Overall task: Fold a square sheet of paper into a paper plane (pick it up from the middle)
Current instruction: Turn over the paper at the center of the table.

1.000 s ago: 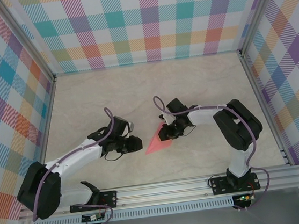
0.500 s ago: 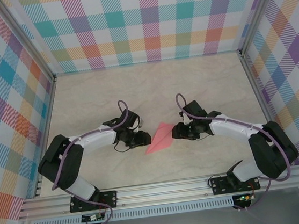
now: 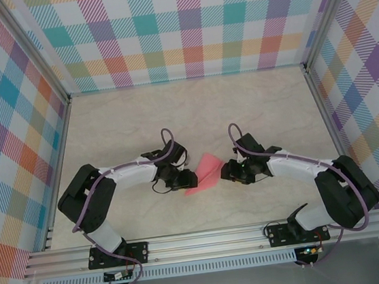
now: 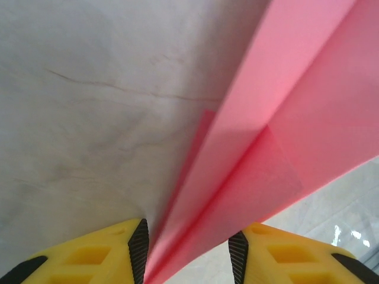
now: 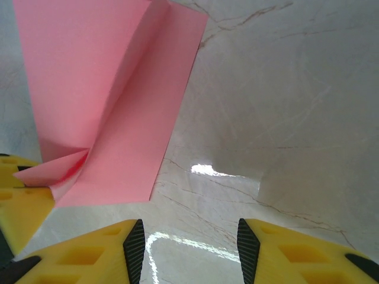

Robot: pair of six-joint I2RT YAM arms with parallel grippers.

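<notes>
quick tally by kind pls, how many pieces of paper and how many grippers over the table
pink folded paper: 1
grippers: 2 (left gripper, right gripper)
total: 3

One paper plane (image 3: pixel 205 173), one left gripper (image 3: pixel 192 178), one right gripper (image 3: pixel 223 173), one marble table (image 3: pixel 139 120).
</notes>
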